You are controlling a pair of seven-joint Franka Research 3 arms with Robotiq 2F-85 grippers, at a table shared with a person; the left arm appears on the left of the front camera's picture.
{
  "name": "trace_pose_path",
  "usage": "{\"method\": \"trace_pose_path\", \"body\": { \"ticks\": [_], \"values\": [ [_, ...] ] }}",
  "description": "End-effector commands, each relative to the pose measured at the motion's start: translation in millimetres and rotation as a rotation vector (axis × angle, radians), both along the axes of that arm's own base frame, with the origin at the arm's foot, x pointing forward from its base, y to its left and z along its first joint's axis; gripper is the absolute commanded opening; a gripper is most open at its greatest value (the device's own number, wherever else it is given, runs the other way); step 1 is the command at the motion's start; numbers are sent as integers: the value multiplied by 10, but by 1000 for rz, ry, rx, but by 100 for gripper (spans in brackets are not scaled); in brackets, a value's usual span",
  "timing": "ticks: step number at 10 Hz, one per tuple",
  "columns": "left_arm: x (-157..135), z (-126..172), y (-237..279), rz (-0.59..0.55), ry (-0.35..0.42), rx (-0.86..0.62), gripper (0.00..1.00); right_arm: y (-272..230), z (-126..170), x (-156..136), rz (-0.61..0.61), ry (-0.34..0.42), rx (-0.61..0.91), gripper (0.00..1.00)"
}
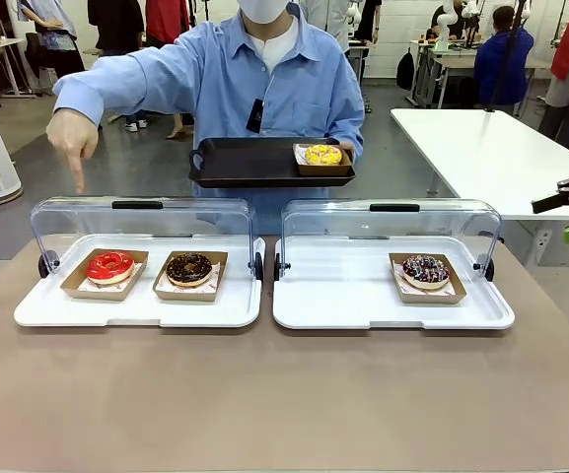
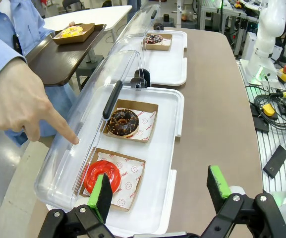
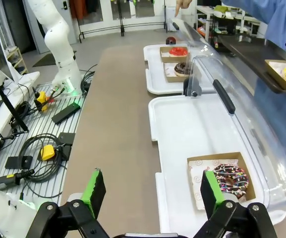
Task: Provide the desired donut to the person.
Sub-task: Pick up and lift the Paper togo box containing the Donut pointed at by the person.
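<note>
The person in a light blue shirt stands across the table, one hand pointing down at the red glazed donut in the left white tray. A chocolate donut sits beside it. A sprinkled chocolate donut lies in the right tray. The person's other hand holds a black serving tray carrying a yellow donut. My left gripper hangs open above the red donut end of its tray. My right gripper is open, near the sprinkled donut.
Both trays have clear lids tipped open toward the person, with black handles. Cables and boxes lie on a side bench beside the table. A white table stands at the back right. The brown tabletop in front is bare.
</note>
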State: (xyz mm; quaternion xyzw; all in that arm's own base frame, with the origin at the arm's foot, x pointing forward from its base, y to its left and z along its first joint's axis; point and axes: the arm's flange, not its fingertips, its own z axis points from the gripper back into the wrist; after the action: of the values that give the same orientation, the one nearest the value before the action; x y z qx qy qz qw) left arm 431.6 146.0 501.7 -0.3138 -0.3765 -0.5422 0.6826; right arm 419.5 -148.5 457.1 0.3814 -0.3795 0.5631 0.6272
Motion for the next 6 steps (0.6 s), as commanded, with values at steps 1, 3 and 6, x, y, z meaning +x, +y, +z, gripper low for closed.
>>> {"method": "trace_pose_path", "body": {
  "ticks": [1,3,6],
  "values": [
    [-7,8,-2,7,-3,8,100,-14,0,-3,-7,3,-1,100],
    [-7,8,-2,7,-3,8,100,-14,0,-3,-7,3,-1,100],
    [-7,8,-2,7,-3,8,100,-14,0,-3,-7,3,-1,100]
  ]
}}
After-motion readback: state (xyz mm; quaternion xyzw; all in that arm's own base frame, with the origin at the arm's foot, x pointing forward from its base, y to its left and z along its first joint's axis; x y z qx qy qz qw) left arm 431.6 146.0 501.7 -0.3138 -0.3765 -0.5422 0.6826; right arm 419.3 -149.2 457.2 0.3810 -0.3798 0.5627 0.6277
